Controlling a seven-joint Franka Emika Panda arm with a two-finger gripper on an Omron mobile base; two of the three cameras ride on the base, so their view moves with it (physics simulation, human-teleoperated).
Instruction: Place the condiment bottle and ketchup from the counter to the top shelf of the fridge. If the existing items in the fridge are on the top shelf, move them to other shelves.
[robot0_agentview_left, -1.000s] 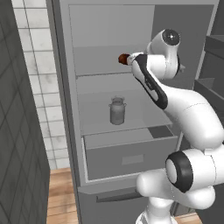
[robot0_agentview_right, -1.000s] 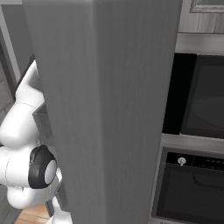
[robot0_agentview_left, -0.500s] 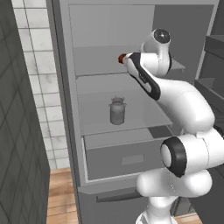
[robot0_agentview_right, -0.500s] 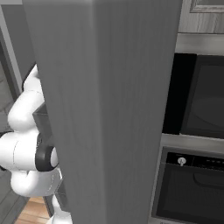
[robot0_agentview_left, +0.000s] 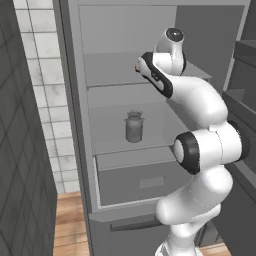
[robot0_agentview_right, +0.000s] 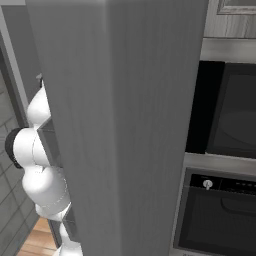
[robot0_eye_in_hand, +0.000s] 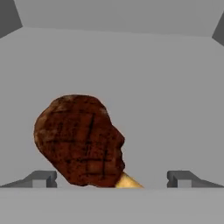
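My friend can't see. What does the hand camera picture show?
A brown roasted chicken drumstick lies on a pale grey fridge shelf, its pale bone end pointing toward the camera. The open gripper has the bone end between its two dark fingertips.

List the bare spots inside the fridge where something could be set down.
Middle shelf: bare plate on either side of the grey metal milk can, widest toward the right wall. Top shelf: left half bare out to the wall. Crowded: its right part, where the brown roasted drumstick lies between the open end effector fingertips.
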